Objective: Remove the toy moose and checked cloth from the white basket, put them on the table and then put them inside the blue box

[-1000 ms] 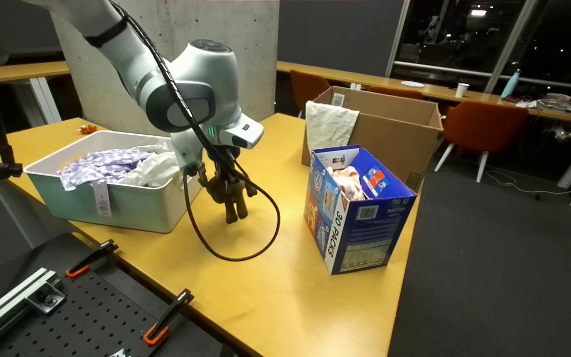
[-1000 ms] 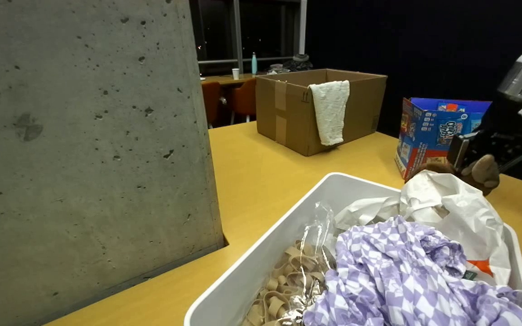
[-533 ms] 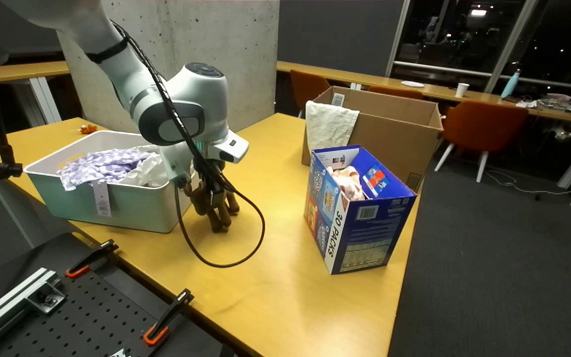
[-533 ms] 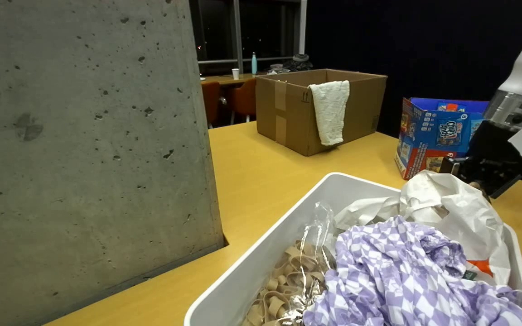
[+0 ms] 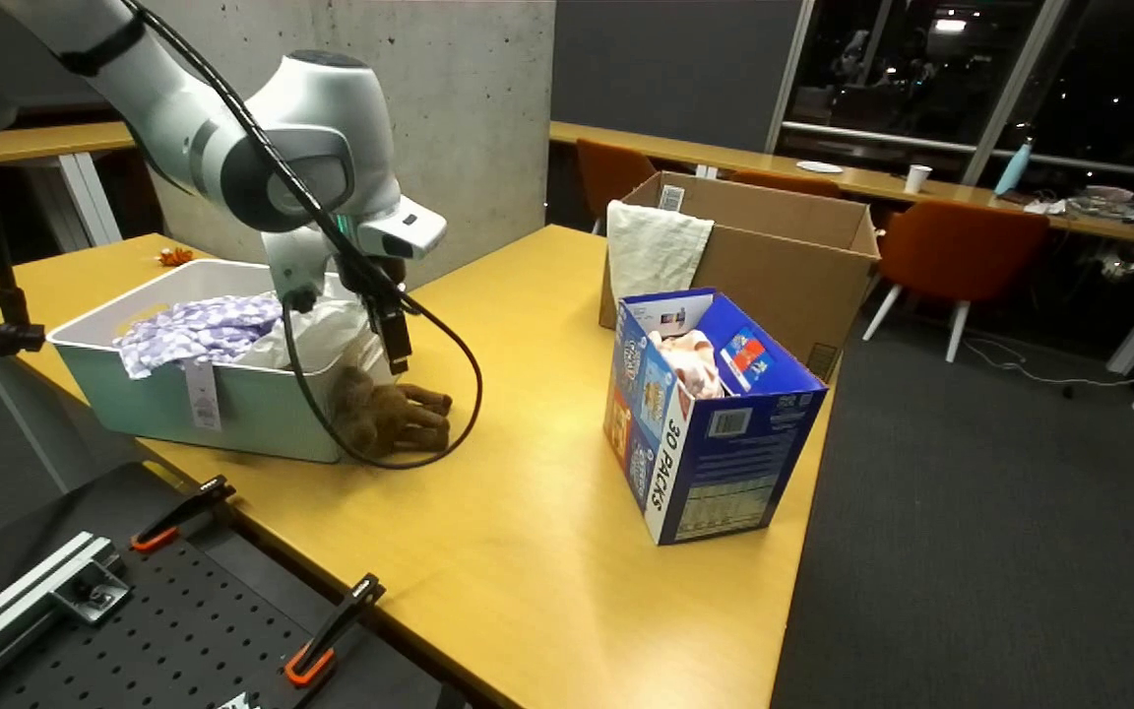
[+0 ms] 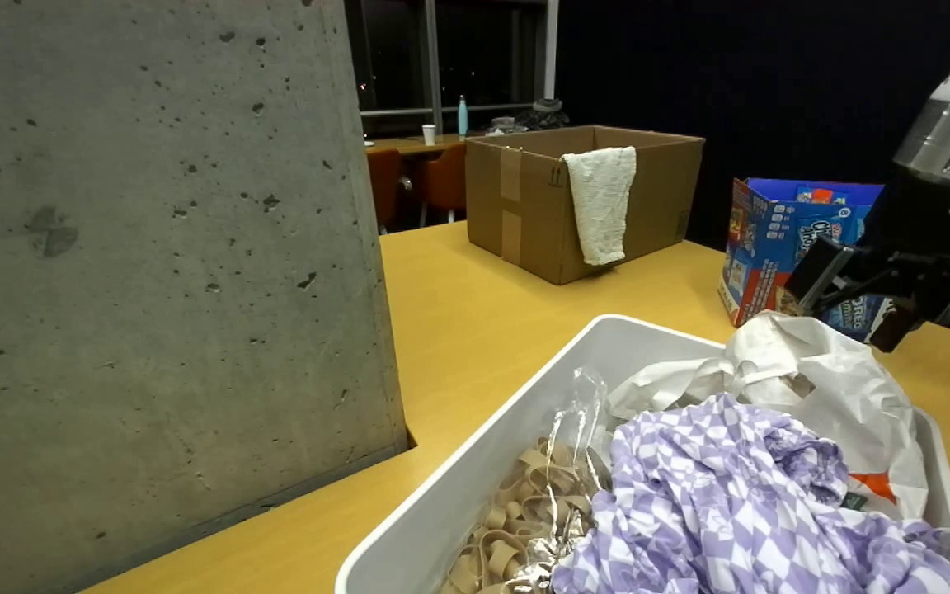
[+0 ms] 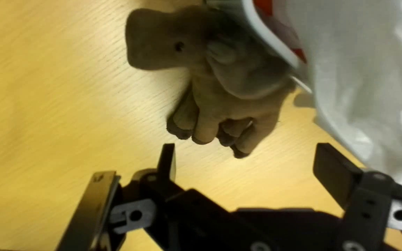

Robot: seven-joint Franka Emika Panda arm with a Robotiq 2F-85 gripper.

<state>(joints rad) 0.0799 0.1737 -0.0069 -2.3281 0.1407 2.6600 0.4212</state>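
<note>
The toy moose (image 5: pixel 395 418) lies on its side on the table (image 5: pixel 537 571), against the basket's end wall. In the wrist view the moose (image 7: pixel 229 94) sits partly under the basket's rim, its feet toward my gripper (image 7: pixel 248 164). My gripper is above it, jaws wide apart, with bare tabletop and the tips of the moose's feet showing between the fingers. The checked cloth (image 6: pixel 739 503) lies bunched in the white basket (image 6: pixel 475 466), one end over the wall in an exterior view (image 5: pixel 139 354). The blue box (image 5: pixel 734 473) stands upright on the table, apart from the basket, with a pinkish cloth (image 5: pixel 690 362) inside.
A white plastic bag (image 6: pixel 830 388) and tan strips (image 6: pixel 500 528) share the basket. Behind the blue box stands a brown cardboard box (image 5: pixel 754 286) with a white towel (image 5: pixel 656 256) over its side. A concrete pillar (image 6: pixel 153 247) rises near the basket. A cable (image 5: pixel 473 404) loops from the arm.
The moose hung in my gripper a second ago; it came down beside the basket and was let go. My gripper has opened, then risen and shifted toward the basket.
</note>
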